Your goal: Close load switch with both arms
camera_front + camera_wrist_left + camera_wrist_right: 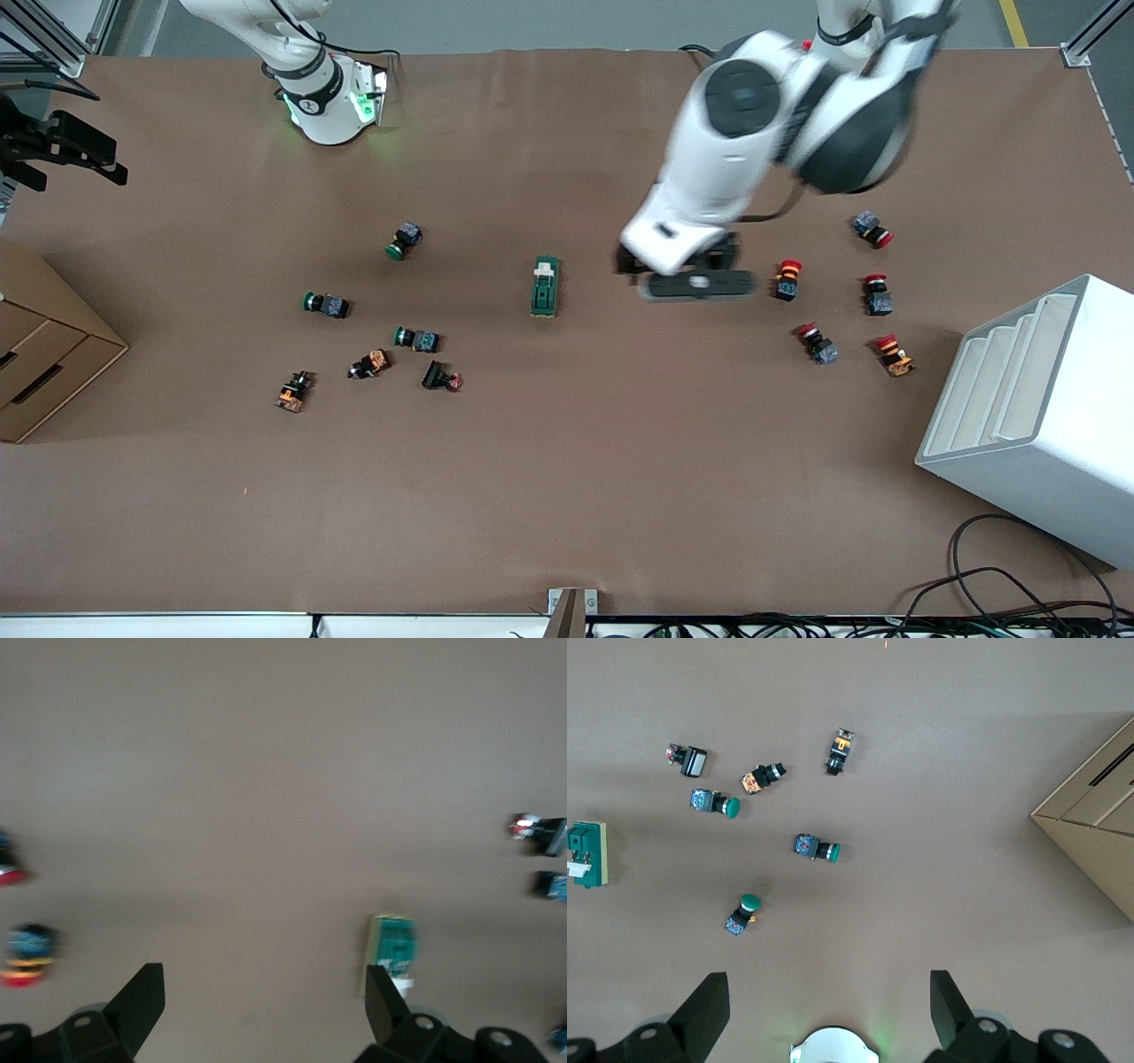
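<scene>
The load switch (545, 286), a dark-green block with a cream handle on top, lies flat near the middle of the brown table. It also shows in the left wrist view (394, 943) and the right wrist view (586, 853). My left gripper (682, 270) hangs over bare table beside the switch, toward the left arm's end, blurred. In its wrist view the left gripper (263, 973) is open and empty, one fingertip (379, 992) close to the switch. My right gripper (826, 983) is open and empty, high over the table near the right arm's base (328, 97).
Green and orange push-buttons (416, 338) lie scattered toward the right arm's end. Several red push-buttons (787, 279) lie toward the left arm's end. A white slotted rack (1036, 408) and a cardboard box (44, 354) stand at the table's ends.
</scene>
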Controlling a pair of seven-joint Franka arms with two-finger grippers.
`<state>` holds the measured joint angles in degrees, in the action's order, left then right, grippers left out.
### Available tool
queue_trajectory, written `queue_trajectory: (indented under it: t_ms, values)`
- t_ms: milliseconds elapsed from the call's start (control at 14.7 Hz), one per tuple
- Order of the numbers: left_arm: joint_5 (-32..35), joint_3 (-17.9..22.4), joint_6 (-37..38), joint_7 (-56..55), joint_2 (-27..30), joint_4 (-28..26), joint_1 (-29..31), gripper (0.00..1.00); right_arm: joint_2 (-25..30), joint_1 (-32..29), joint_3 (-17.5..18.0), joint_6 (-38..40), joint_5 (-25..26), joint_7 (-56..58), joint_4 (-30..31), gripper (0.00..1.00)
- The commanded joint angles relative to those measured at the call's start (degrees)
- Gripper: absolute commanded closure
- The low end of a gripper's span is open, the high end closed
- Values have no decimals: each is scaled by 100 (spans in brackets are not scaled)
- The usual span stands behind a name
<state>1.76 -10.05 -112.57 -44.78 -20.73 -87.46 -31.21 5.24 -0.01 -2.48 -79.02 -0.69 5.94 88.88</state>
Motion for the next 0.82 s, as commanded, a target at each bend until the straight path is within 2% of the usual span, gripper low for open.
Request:
queue_trajectory:
  t_ms: [0,136,341,545,614,750]
  values:
    - [472,56,-729,-897,-316,-192,-524,0,56,54,-24,-17,78,-14,-11,0]
    - [1227,47,-985,-1722,-676,-219,-902,0,-22,37,-24,-17,78,-32,-11,0]
    - [1669,47,-1704,-2507,-1168,-228,-1342,0,-295,-7,-33,-69,78,38,15,0]
    - [2774,47,-2084,-3235,-1608,-237,-1669,3,-1216,-121,-68,-166,210,65,-150,0]
    - [3152,38,-2093,-3543,-1696,-289,-1747,3,-1418,-356,-68,-210,132,82,-186,0]
    - [3776,38,-2242,-4123,-1689,-744,-1958,3,-1491,-429,-42,-367,131,170,-222,0]
